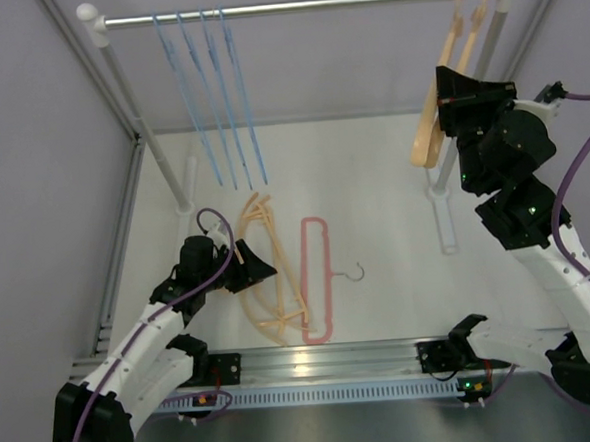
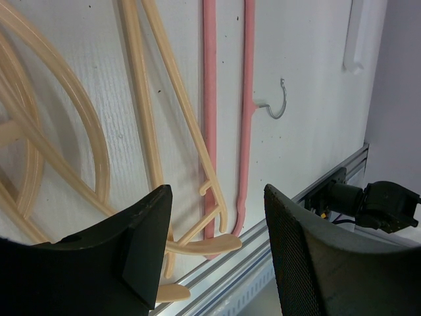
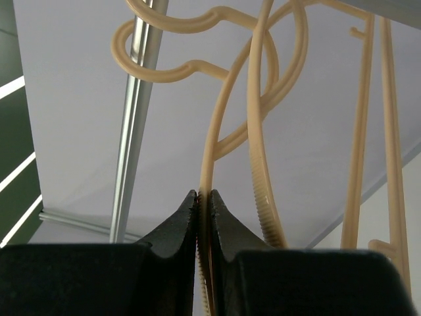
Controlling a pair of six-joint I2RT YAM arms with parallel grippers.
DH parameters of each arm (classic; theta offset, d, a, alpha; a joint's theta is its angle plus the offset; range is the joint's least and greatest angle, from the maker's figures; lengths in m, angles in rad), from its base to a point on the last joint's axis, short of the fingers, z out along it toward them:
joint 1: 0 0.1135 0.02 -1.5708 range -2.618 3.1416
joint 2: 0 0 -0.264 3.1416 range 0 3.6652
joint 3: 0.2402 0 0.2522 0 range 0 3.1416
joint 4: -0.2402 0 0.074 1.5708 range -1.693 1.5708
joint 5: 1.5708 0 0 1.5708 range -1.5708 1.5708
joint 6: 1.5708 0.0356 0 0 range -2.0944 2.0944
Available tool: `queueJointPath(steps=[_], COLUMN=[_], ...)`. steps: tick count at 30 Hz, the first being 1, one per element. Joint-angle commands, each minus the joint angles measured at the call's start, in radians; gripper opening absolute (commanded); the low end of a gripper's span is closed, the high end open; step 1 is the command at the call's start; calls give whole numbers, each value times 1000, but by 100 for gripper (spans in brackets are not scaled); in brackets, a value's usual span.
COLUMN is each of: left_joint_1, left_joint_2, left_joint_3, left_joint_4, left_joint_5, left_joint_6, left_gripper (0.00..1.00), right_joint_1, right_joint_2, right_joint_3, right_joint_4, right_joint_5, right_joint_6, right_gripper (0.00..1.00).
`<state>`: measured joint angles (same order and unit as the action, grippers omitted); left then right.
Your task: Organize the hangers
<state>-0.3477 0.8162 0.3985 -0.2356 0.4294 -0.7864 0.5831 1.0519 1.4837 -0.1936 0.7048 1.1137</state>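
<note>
Four blue hangers [image 1: 207,96] hang side by side from the rail [image 1: 302,4] at about 11 o'clock in the top view, well apart from the rest. At about 1 o'clock, two peach hangers [image 1: 447,81] hang from the same rail near its end post. The right arm [image 1: 535,216] reaches up to them, and its jaws are pinched tight on the thin curved bar of one of them [image 3: 214,151], as the wrist view shows. Both plastic hooks are looped over the rail [image 3: 135,112] above.

On the counter [image 1: 392,175], at about 7 o'clock from the middle, lies a loose pile of peach hangers [image 1: 263,273], tangled across each other. A pink hanger [image 1: 317,280] lies flat just at the pile's 3 o'clock side, touching it at the near end, with its metal hook [image 1: 355,270] pointing toward 3 o'clock.

The left arm [image 1: 152,335] sits at the pile's 9 o'clock edge. Its jaws stand wide apart with nothing between them, and one finger [image 2: 145,243] is above the middle of the peach pile. Whether they touch the pile I cannot tell.
</note>
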Motion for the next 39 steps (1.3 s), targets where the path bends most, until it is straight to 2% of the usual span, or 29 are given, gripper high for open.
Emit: queueJointPath(steps=[1,6,7,11,21,31,36,39], left_joint_1=[1,0,1,0,0,0,0,0], left_joint_2=[-15,-17,-17,-23,-25,-28,-26,-31], left_joint_3=[-7,-7,-7,-10,-18,-21,-20,-17], left_joint_4=[22,21,21,21,22,22,22,22], left_joint_5=[9,11,11,14,14,15,16,16], left_joint_6=[10,9,9,6,6,7,7,6], left_gripper=[62,63,63,63,63,62,63,62], right_joint_1=[-19,-20,-19,-19,-16,-9,-8,0], right_joint_2=[-23,-30,-29,-29,-99,-268,-238,-107], right_joint_3=[3,0,0,6,-48,-141,-47,128], right_joint_4=[5,-12,-12,-39,-90,-194,-231,-303], right_joint_5=[-13,-28,-33,-50,-131,-208,-371,-499], right_joint_6=[12,12,9,-3,-28,-138,-271,-373], right_gripper=[7,24,31,42,46,49,53,55])
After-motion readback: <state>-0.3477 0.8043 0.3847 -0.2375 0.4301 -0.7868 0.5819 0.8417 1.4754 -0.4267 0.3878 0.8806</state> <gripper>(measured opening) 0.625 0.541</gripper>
